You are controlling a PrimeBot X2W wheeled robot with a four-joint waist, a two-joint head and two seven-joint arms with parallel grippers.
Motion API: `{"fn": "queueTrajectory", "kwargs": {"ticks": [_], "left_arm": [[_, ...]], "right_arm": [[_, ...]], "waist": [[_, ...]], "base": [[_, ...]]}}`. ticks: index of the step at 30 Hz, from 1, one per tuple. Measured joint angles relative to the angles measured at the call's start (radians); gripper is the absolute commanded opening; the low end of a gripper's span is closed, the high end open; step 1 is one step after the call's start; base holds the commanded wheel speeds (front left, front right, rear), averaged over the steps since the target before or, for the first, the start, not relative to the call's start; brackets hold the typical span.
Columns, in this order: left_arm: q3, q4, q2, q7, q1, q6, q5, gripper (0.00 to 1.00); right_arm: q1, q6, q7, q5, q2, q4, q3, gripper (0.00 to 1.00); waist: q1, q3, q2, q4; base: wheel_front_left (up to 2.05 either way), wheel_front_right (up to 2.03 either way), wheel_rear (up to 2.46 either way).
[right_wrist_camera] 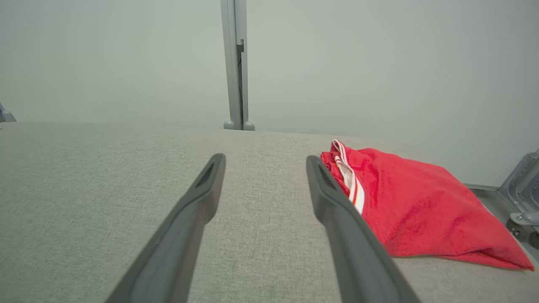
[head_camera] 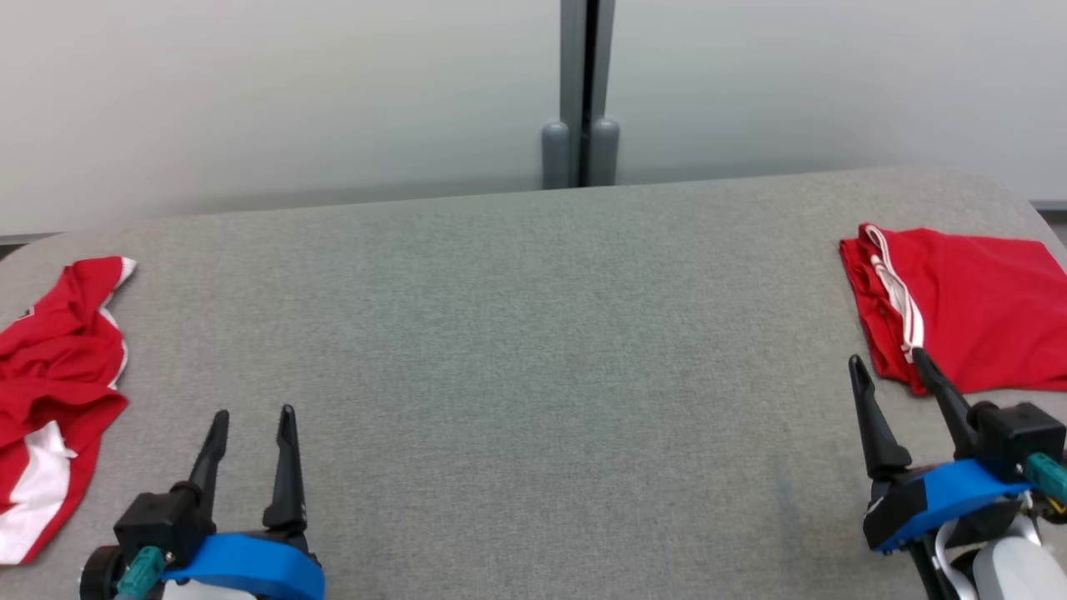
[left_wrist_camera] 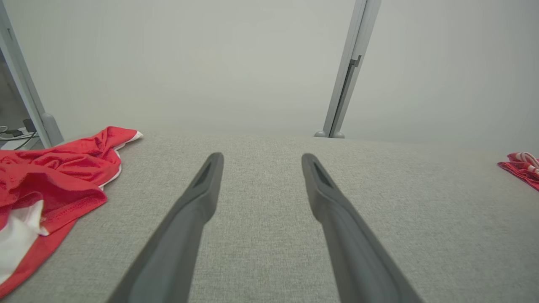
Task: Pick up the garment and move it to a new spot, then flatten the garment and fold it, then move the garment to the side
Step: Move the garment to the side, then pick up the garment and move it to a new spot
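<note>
Grey cloth table (head_camera: 533,350), pale wall (head_camera: 250,100) and a post (head_camera: 581,83) behind. We see a crumpled garment (head_camera: 58,367), red with white trim, bunched at the table's left edge, near the left pincer (head_camera: 254,412) but apart from it. A folded garment (head_camera: 975,308), red with white stripes, lies flat at the right edge. The right pincer (head_camera: 885,358) sits just beside its near corner; we cannot tell if they touch. Both pincers stand wide and empty. We judge the crumpled one is the piece to work next. It looks light, thin and limp, probably slick sports fabric that will sag and slide. The best hold looks like a raised red fold or the white-trimmed hem, pinched through the layers.
</note>
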Motion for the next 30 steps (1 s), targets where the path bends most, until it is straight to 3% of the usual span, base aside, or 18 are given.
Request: {"fn": "queueTrajectory", "kwargs": {"ticks": [11, 30], "left_arm": [[0.015, 0.027, -0.013, 0.0, 0.038, -0.014, 0.01, 1.0], [0.038, 0.029, -0.027, 0.0, 0.043, -0.032, 0.038, 1.0]], "right_arm": [[0.109, 0.0, 0.052, -0.021, 0.075, -0.153, -0.04, 1.0], [0.153, 0.0, 0.069, -0.021, 0.114, -0.177, -0.042, 1.0]], "waist": [[0.0, -0.04, 0.0, 0.029], [0.0002, -0.035, 0.0, 0.007]], "base": [[0.0, 0.0, 0.0], [0.0, 0.0, 0.0]]}}
